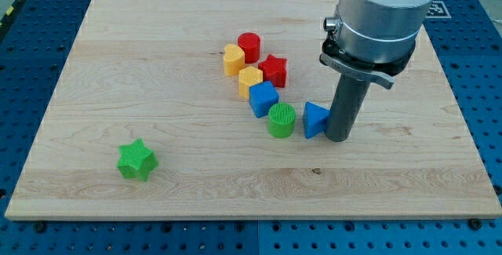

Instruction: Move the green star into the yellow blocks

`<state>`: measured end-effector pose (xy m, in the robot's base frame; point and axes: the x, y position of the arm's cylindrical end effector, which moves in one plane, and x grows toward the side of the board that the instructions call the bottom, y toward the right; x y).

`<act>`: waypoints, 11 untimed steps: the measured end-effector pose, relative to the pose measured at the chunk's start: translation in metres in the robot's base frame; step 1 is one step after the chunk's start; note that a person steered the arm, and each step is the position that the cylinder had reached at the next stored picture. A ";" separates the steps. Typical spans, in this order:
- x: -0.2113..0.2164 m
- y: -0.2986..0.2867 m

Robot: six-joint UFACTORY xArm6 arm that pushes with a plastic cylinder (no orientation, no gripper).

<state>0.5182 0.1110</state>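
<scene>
The green star (137, 160) lies alone at the board's lower left. The yellow blocks sit near the middle: a yellow heart (233, 60) and a yellow hexagon (250, 80) just below and right of it. My tip (340, 136) rests on the board right of the middle, touching the right side of a blue triangle (314, 119). The tip is far to the right of the green star, with the cluster between them.
A red cylinder (249, 46), a red star (273, 70), a blue cube (263, 98) and a green cylinder (281, 120) crowd around the yellow blocks. The wooden board (118, 59) is ringed by a blue perforated table.
</scene>
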 end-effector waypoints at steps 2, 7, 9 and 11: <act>0.006 0.002; 0.097 -0.087; 0.101 -0.172; 0.079 -0.265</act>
<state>0.5967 -0.1545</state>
